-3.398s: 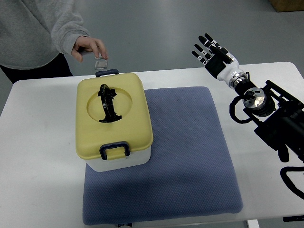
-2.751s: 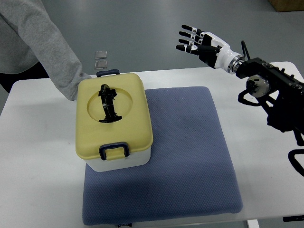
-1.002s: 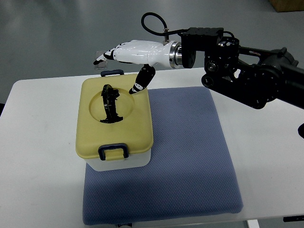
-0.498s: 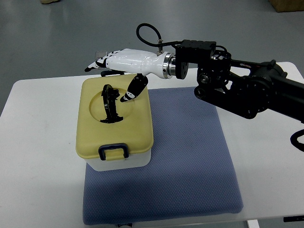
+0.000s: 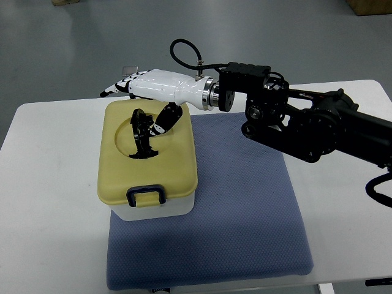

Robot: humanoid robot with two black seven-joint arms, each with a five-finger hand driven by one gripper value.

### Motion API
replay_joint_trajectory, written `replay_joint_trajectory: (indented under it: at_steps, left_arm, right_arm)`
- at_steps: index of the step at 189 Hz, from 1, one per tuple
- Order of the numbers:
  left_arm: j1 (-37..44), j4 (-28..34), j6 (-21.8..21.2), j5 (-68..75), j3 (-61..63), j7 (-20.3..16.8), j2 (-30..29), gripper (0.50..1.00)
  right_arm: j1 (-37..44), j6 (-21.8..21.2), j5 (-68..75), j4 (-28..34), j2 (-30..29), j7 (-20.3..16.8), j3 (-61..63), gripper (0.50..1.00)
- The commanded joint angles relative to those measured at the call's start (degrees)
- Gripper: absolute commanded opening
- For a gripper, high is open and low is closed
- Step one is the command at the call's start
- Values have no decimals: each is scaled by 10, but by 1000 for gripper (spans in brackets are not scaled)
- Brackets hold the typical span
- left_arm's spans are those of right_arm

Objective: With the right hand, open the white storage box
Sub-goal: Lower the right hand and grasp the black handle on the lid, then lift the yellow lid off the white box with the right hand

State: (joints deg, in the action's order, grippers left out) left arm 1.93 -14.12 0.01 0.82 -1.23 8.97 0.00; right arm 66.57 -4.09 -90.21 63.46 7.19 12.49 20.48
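Note:
The storage box point(image 5: 147, 208) has a white body and a yellow lid point(image 5: 171, 165) with dark blue latches at front and back. It stands on the left part of a blue mat point(image 5: 245, 214). A black folding handle point(image 5: 142, 135) lies in the lid's round recess. My right hand point(image 5: 138, 101) reaches in from the right over the back of the lid. Its fingers are stretched out flat past the rear edge. Its thumb point(image 5: 164, 119) hangs down beside the handle. It holds nothing. The rear latch is hidden under the hand.
The white table point(image 5: 43, 202) carries the mat. My black right arm point(image 5: 306, 122) spans the table's back right. A small clear item point(image 5: 128, 70) lies on the grey floor behind the table.
My right hand has moved further left and lower over the back of the lid, its thumb nearer the handle. The person who stood at the back left earlier is gone.

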Motion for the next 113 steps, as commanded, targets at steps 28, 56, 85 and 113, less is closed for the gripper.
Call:
replay_joint_trajectory:
  at_steps: [28,56,85,113]
  left_arm:
    - [0,1,0,0,0,0,0,1000]
    - [0,1,0,0,-1,-1,0,1000]
    - [0,1,0,0,-1,0,0,1000]
    - [0,1,0,0,0,0,0,1000]
  right_arm:
    - [-15,22,-1,-3,-12,0,0,531]
    - [-17,34,-1,-3,-16,0,0,500]
    - [-11,31,3,4,-12,-1,4,500]
    - [6,29,11,25,-6,-3,28,500]
